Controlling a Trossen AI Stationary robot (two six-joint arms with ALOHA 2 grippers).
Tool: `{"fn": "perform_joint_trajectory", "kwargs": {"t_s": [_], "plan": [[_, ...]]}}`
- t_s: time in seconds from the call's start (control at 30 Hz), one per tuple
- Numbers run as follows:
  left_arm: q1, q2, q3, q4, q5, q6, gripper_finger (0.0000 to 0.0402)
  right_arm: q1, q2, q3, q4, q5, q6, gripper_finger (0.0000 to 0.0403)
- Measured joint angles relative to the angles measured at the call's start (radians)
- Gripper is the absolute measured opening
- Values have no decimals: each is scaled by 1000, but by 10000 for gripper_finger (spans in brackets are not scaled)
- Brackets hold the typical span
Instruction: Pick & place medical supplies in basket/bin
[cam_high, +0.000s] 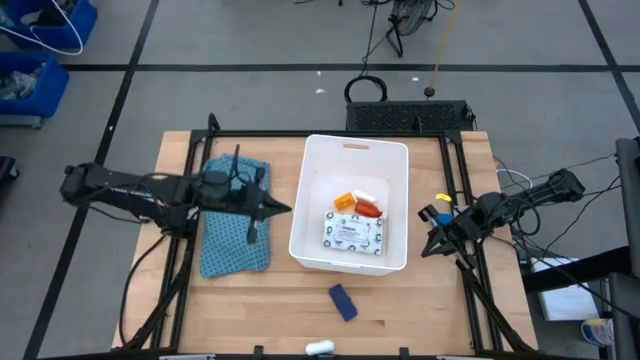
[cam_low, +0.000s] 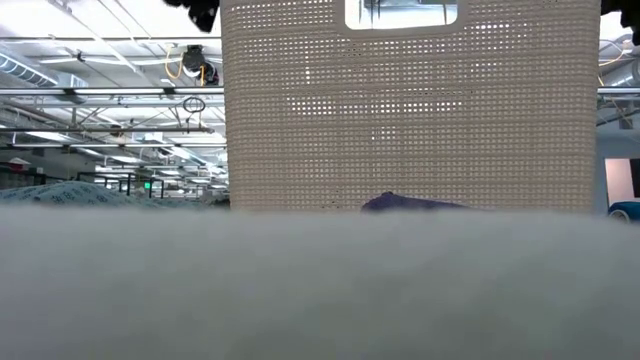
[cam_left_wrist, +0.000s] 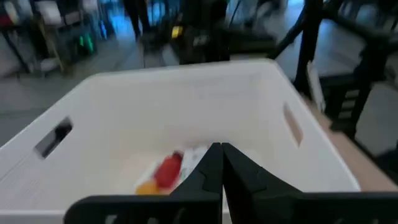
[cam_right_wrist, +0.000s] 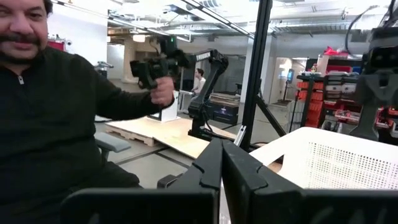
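bin: the white bin (cam_high: 310, 200) sits mid counter (cam_high: 400, 310), holding the white packet (cam_high: 352, 233), orange bottle (cam_high: 343, 202) and red bottle (cam_high: 368, 208).
left out: a blue piece (cam_high: 343, 302) and a white tube (cam_high: 319, 348), in front of the bin.
left gripper: left gripper (cam_high: 283, 210) clenched, empty, just beside the bin wall.
right gripper: right gripper (cam_high: 430, 247) clenched, empty, at the counter's right edge.
how to hold: the blue piece looks small and light; pinch its long sides. the tube may roll.

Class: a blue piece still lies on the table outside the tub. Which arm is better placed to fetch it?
Neither clearly. The blue piece lies between them; the left gripper points at the tub, the right gripper rests at the table edge.
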Motion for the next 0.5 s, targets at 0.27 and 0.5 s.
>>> {"fn": "perform_joint_trajectory", "kwargs": {"t_s": [0.27, 0.5], "plan": [[-87, -6, -340, 602, -52, 46, 1, 0, 0, 0, -36, -2, 17, 0], [-72, -6, -477, 779, -124, 73, 1, 0, 0, 0, -37, 22, 15, 0]]}}
